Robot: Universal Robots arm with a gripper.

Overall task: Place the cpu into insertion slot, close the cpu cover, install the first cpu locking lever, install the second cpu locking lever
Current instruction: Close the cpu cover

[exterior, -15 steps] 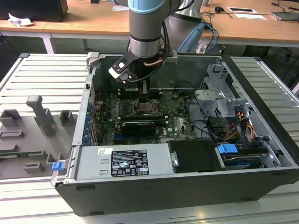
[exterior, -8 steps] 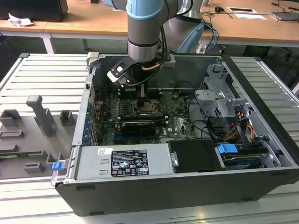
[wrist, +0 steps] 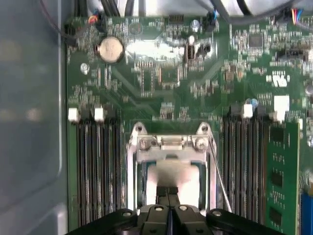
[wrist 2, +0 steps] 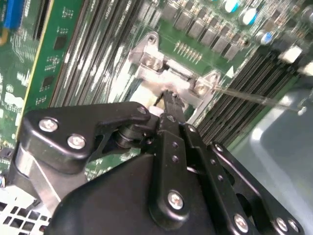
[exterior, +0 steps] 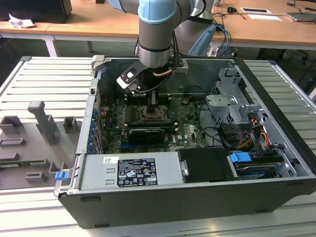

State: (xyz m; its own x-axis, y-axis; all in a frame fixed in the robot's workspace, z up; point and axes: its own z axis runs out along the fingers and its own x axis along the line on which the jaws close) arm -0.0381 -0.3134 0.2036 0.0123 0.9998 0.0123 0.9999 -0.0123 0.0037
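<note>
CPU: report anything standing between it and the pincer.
Nothing visible. The shut pincer hangs directly over the cpu; the cover rails flank it, and the thin lever runs alongside, clear of both.

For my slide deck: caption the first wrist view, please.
Gripper, fingers together, over the cpu seated in the insertion slot between memory slots.

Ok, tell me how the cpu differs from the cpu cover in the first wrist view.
The cpu is a solid pale plate; the cpu cover is a silver frame with an open middle. The cpu's top is plain; the cpu cover bears screw heads at one end. Both are metal and sit below the gripper.
</note>
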